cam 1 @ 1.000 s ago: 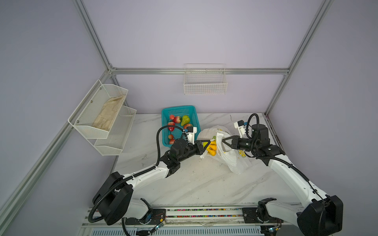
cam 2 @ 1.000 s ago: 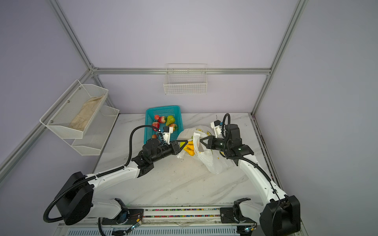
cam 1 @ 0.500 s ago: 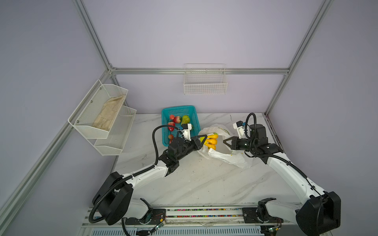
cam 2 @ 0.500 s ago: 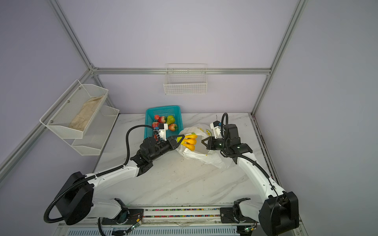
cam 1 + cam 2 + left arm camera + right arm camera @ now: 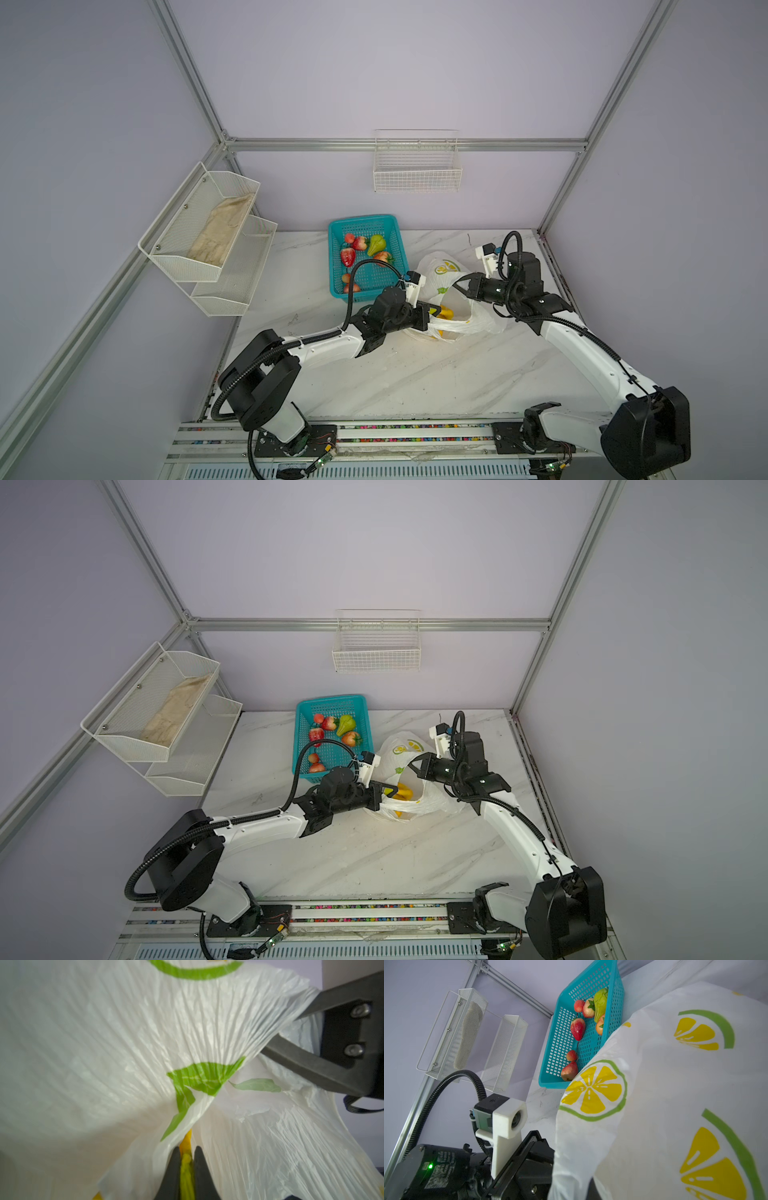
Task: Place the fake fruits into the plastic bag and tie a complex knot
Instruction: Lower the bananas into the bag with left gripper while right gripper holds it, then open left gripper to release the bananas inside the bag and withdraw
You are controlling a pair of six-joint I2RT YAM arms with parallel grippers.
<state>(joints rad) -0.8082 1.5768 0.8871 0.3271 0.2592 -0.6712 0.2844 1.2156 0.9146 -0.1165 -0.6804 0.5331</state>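
- A teal plastic mesh basket, left of centre in both top views, holds a glossy green pear and red strawberries.
- The thin, crinkled white plastic bag, printed with lemon slices, lies on the marble counter right of the basket.
- A yellow banana bunch sits in its open mouth.
- The left hand pinches the bunch's stem; the right hand pinches the bag's rim.
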